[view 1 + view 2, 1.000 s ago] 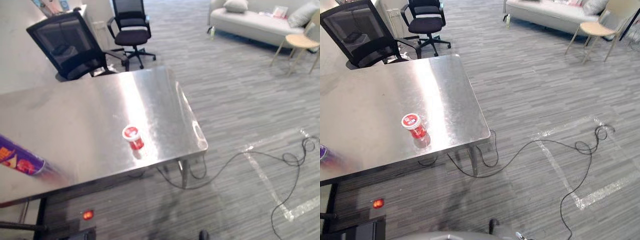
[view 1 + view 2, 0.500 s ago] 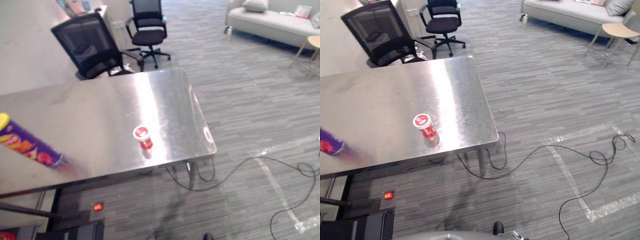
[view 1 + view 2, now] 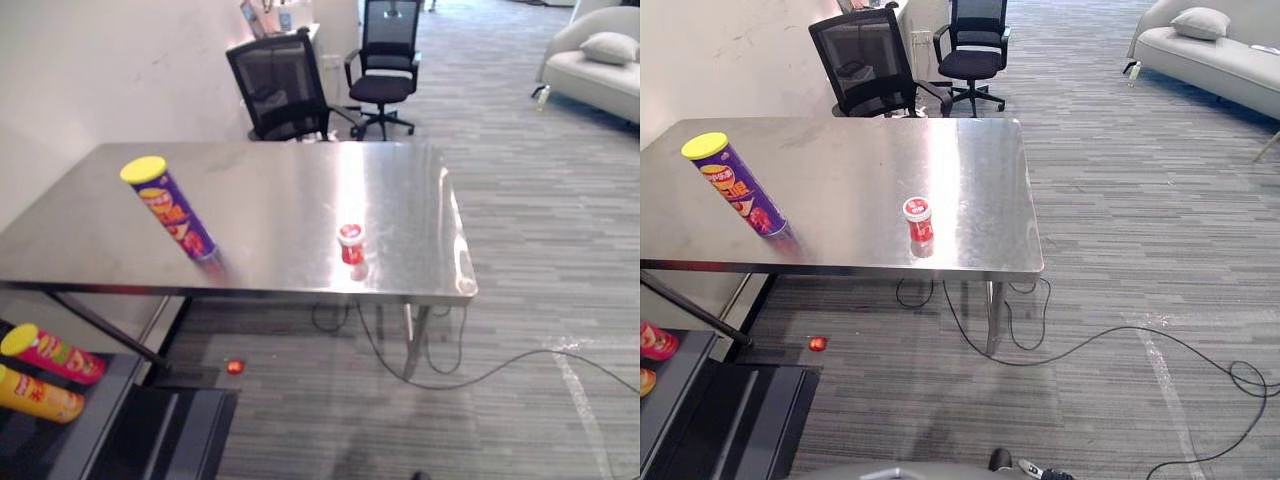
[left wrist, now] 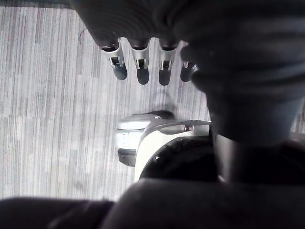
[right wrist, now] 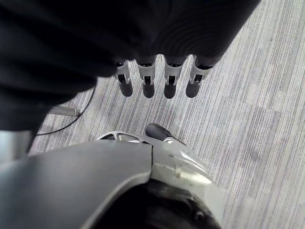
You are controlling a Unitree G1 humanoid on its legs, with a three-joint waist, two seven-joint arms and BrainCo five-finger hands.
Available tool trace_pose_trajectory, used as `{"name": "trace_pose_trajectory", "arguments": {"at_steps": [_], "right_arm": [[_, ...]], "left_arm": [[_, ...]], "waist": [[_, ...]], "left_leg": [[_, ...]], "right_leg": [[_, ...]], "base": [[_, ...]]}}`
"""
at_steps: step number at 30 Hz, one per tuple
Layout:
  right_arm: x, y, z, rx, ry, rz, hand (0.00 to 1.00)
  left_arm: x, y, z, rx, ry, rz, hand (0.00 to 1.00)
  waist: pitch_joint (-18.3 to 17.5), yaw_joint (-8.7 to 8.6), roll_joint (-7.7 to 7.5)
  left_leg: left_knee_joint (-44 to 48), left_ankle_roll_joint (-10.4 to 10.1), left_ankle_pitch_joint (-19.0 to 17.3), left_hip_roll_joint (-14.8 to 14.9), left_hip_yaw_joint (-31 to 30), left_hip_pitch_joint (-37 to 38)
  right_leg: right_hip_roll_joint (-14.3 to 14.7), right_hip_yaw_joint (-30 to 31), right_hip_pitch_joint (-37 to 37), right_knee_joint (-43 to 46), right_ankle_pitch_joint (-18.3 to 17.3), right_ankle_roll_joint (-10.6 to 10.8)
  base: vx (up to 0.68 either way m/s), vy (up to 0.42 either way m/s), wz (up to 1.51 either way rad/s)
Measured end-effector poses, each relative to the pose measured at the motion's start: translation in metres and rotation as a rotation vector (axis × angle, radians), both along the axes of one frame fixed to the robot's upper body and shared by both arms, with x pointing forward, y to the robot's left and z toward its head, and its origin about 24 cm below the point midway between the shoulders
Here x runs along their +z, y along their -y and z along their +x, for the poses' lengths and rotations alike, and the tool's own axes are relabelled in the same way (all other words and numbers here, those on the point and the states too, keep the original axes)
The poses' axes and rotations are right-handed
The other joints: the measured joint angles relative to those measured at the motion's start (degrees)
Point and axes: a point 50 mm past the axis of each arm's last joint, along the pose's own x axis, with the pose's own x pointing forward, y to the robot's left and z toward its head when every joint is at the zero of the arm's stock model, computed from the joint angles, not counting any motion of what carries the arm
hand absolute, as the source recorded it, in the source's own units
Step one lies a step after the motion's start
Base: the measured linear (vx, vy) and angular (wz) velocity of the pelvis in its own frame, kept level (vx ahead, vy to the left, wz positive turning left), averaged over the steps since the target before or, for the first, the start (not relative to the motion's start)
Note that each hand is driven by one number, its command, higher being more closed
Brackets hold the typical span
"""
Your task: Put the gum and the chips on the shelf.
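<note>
A purple chips can (image 3: 172, 212) with a yellow lid stands upright on the left part of the steel table (image 3: 280, 185). The small red gum tub (image 3: 351, 243) with a white lid stands near the table's front edge, right of the middle; the right eye view shows it too, gum tub (image 3: 919, 221). At the lower left a dark shelf (image 3: 95, 405) holds a pink chips can (image 3: 52, 353) and a yellow one (image 3: 40, 394). My left hand (image 4: 142, 64) and right hand (image 5: 157, 81) hang over the floor, away from the table, fingers straight, holding nothing.
Two black office chairs (image 3: 285, 90) (image 3: 388, 62) stand behind the table by the wall. A light sofa (image 3: 598, 68) is at the far right. A small red light (image 3: 234, 366) glows on the floor under the table's front edge.
The camera has swung to the left, so the whole picture shifted right. The chips can now shows in full and the shelf has come into view. Nothing on the table moved.
</note>
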Motion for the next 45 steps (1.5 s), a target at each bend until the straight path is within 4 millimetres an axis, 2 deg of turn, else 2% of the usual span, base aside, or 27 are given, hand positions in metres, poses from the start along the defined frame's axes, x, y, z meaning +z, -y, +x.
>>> {"name": "trace_pose_trajectory", "arguments": {"at_steps": [7,8,14,18,21,22,23,24,25,26,27,28,29,30,31,32,33,35,37,38,39,40,41,42,43,44,45], "right_arm": [[0.000,0.001,-0.003,-0.057,-0.006,0.003,0.00],[-0.001,-0.001,-0.002,-0.087,-0.004,0.006,0.00],[-0.001,-0.001,-0.004,-0.106,-0.004,0.009,0.00],[-0.002,-0.002,-0.018,-0.319,0.013,0.037,0.00],[-0.002,0.002,-0.034,-0.617,0.051,0.056,0.00],[-0.003,-0.002,-0.037,-0.751,0.070,0.081,0.00],[-0.003,-0.002,-0.040,-0.867,0.095,0.100,0.00],[-0.002,0.001,-0.041,-0.922,0.112,0.104,0.00],[0.000,0.009,-0.041,-1.002,0.144,0.095,0.00],[0.003,0.018,-0.043,-1.047,0.180,0.080,0.00],[0.005,0.022,-0.043,-1.065,0.202,0.075,0.00],[0.009,0.034,-0.046,-1.102,0.251,0.052,0.00],[0.012,0.041,-0.048,-1.138,0.270,0.033,0.00],[0.011,0.040,-0.050,-1.149,0.260,0.034,0.00],[0.009,0.032,-0.052,-1.173,0.238,0.048,0.00],[0.007,0.025,-0.052,-1.187,0.226,0.067,0.00],[0.006,0.026,-0.050,-1.186,0.219,0.067,0.00],[0.004,0.019,-0.041,-1.183,0.206,0.099,0.00],[0.001,0.005,-0.031,-1.185,0.209,0.147,0.00],[0.001,0.001,-0.028,-1.185,0.212,0.159,0.00],[0.000,-0.005,-0.024,-1.202,0.215,0.182,0.00],[-0.001,-0.008,-0.021,-1.217,0.220,0.197,0.00],[0.000,-0.006,-0.019,-1.220,0.235,0.197,0.00],[0.000,-0.007,-0.020,-1.199,0.229,0.198,0.00],[0.000,-0.009,-0.022,-1.188,0.221,0.198,0.00],[-0.001,-0.010,-0.027,-1.179,0.206,0.194,0.00],[-0.001,-0.011,-0.030,-1.167,0.198,0.192,0.00]], "left_arm": [[0.000,0.000,-0.001,-0.050,-0.016,0.003,0.00],[0.000,-0.002,-0.002,-0.104,-0.032,0.004,0.00],[0.000,-0.002,-0.002,-0.099,-0.032,0.005,0.00],[0.000,-0.003,-0.004,-0.044,-0.016,0.007,0.00],[0.002,-0.006,-0.011,0.081,0.018,0.020,0.00],[0.003,-0.009,-0.010,0.147,0.052,0.027,0.00],[0.006,-0.014,-0.007,0.216,0.122,0.028,0.00],[0.006,-0.013,-0.005,0.258,0.150,0.022,0.00],[0.007,-0.010,-0.002,0.318,0.186,0.013,0.00],[0.007,-0.009,-0.002,0.385,0.206,0.005,0.00],[0.008,-0.008,-0.003,0.414,0.213,-0.001,0.00],[0.007,-0.004,-0.003,0.453,0.211,-0.011,0.00],[0.006,0.000,-0.005,0.509,0.197,-0.023,0.00],[0.005,0.003,-0.007,0.512,0.191,-0.028,0.00],[0.006,-0.003,-0.006,0.504,0.199,-0.016,0.00],[0.008,-0.008,-0.002,0.479,0.222,-0.023,0.00],[0.007,-0.003,0.001,0.478,0.223,-0.039,0.00],[0.006,-0.001,0.003,0.478,0.204,-0.036,0.00],[0.006,-0.005,0.003,0.456,0.193,-0.030,0.00],[0.007,-0.007,0.004,0.436,0.196,-0.028,0.00],[0.007,-0.007,0.006,0.398,0.195,-0.034,0.00],[0.006,-0.005,0.005,0.382,0.184,-0.032,0.00],[0.006,-0.005,0.004,0.366,0.175,-0.019,0.00],[0.006,-0.007,0.004,0.350,0.168,-0.006,0.00],[0.006,-0.009,0.003,0.338,0.161,-0.002,0.00],[0.006,-0.010,0.000,0.320,0.147,0.002,0.00],[0.006,-0.010,-0.001,0.318,0.139,0.003,0.00]], "waist": [[-0.8,-0.26,0.20],[-1.4,0.01,-0.39],[-1.4,0.01,-0.40],[-1.3,0.03,-0.62],[-1.2,0.08,-1.29],[-0.7,0.30,-2.47],[0.0,1.10,-3.04],[0.2,1.68,-2.92],[0.7,2.38,-2.21],[0.8,2.38,-1.33],[0.9,2.39,-0.75],[1.0,2.19,1.53],[1.0,1.90,2.49],[0.8,1.78,2.97],[1.2,1.01,0.22],[1.6,0.56,-0.93],[2.1,0.64,-0.06],[2.1,0.38,0.35],[1.7,0.38,-0.46],[1.9,0.64,-1.07],[1.8,0.91,-1.82],[1.9,0.86,-1.55],[2.0,0.74,-1.45],[2.7,0.68,-1.04],[2.8,0.14,-0.79],[2.9,-0.85,-0.44],[2.9,-1.00,-0.24]], "left_leg": [[0.0,0.6,0.1,-1.0,1.1,-0.4],[0.0,1.5,0.2,-2.4,2.6,0.0],[0.0,1.5,0.2,-2.4,2.5,0.1],[0.0,1.4,0.2,-2.3,2.3,1.4],[0.5,1.4,-0.5,-1.8,2.8,2.6],[6.6,0.7,-3.4,-1.3,3.0,0.9],[19.7,0.5,-8.3,0.2,2.3,-4.3],[26.4,0.0,-10.3,1.2,1.5,-7.3],[37.0,-0.1,-13.2,4.2,0.8,-11.8],[41.6,0.9,-14.9,8.9,1.3,-14.1],[41.3,1.2,-15.4,11.1,1.4,-14.3],[34.9,1.0,-15.9,14.7,1.1,-14.3],[32.6,-2.3,-14.4,15.2,1.8,-14.5],[31.1,-2.0,-14.0,14.7,2.5,-14.5],[27.8,-2.1,-13.2,11.9,3.2,-13.9],[27.6,-2.2,-12.0,8.9,4.4,-14.5],[28.5,-2.3,-11.6,9.0,4.0,-15.6],[28.3,-1.9,-11.3,7.4,5.8,-14.6],[29.9,-1.0,-13.1,5.9,6.7,-13.5],[29.9,-0.7,-13.8,5.2,7.2,-12.8],[28.9,-0.4,-14.3,4.0,7.9,-11.6],[27.4,-0.3,-14.3,3.8,8.3,-10.5],[24.1,-0.5,-13.0,3.5,8.6,-7.6],[21.5,0.4,-11.8,3.6,8.1,-4.2],[20.7,0.5,-11.7,4.0,7.0,-3.2],[19.7,0.3,-11.5,5.0,5.1,-2.0],[19.2,0.1,-11.3,5.5,4.0,-1.9]], "right_leg": [[-0.4,3.1,-1.0,-0.2,1.5,1.9],[-1.2,4.5,-0.7,-1.0,3.4,2.0],[-1.2,4.4,-0.5,-1.0,3.4,2.0],[-1.1,3.9,1.0,-1.0,3.4,1.9],[-0.9,4.2,2.1,-1.0,3.3,1.9],[-1.3,4.9,2.5,-0.7,3.1,1.8],[-0.8,6.1,2.3,0.5,2.2,1.3],[-0.4,6.8,2.1,0.9,1.4,0.8],[0.7,7.4,2.2,1.4,1.0,1.1],[1.9,7.7,2.5,1.7,1.0,1.2],[2.4,7.8,2.6,2.0,0.9,1.4],[3.7,8.0,2.7,2.2,0.5,2.2],[3.5,8.3,3.5,1.1,0.0,4.2],[3.1,7.8,2.5,3.3,0.0,4.2],[0.1,8.0,1.4,8.1,-1.0,3.9],[-3.3,7.8,3.2,6.2,-5.3,5.8],[-3.3,7.1,3.4,5.2,-5.0,6.3],[-5.7,7.1,3.7,5.6,-5.2,7.6],[-8.0,7.2,4.1,9.1,-8.1,9.1],[-9.1,7.3,3.7,11.0,-9.1,9.0],[-10.2,8.0,1.6,16.5,-9.6,7.8],[-10.5,8.0,-0.8,21.8,-8.9,6.5],[-10.5,8.5,-3.5,28.6,-7.2,3.8],[-9.4,11.3,-5.6,34.2,-7.4,2.8],[-7.6,13.0,-5.7,34.9,-8.8,3.3],[-4.0,13.9,-5.6,32.5,-10.5,2.7],[-2.5,13.7,-5.7,29.5,-10.7,2.4]], "base": [[0.05,0.032,-0.07],[0.04,0.016,0.00],[0.00,0.000,0.01],[0.01,-0.002,0.05],[-0.01,-0.001,-0.06],[-0.01,0.000,-0.29],[-0.03,-0.012,-0.40],[-0.11,-0.025,-0.61],[-0.16,-0.009,-0.69],[-0.18,0.023,-0.70],[-0.12,0.102,-0.57],[-0.03,0.201,-0.29],[0.04,0.213,-0.11],[0.16,0.226,0.22],[0.23,0.160,0.45],[0.21,0.139,0.50],[0.13,0.135,0.34],[0.06,0.147,0.03],[0.14,0.173,-0.03],[0.17,0.168,-0.06],[0.21,0.140,-0.13],[0.21,0.123,-0.20],[0.28,0.141,-0.16],[0.26,0.110,0.01],[0.28,0.019,0.39],[0.23,-0.060,0.58],[0.32,-0.156,0.81]]}}
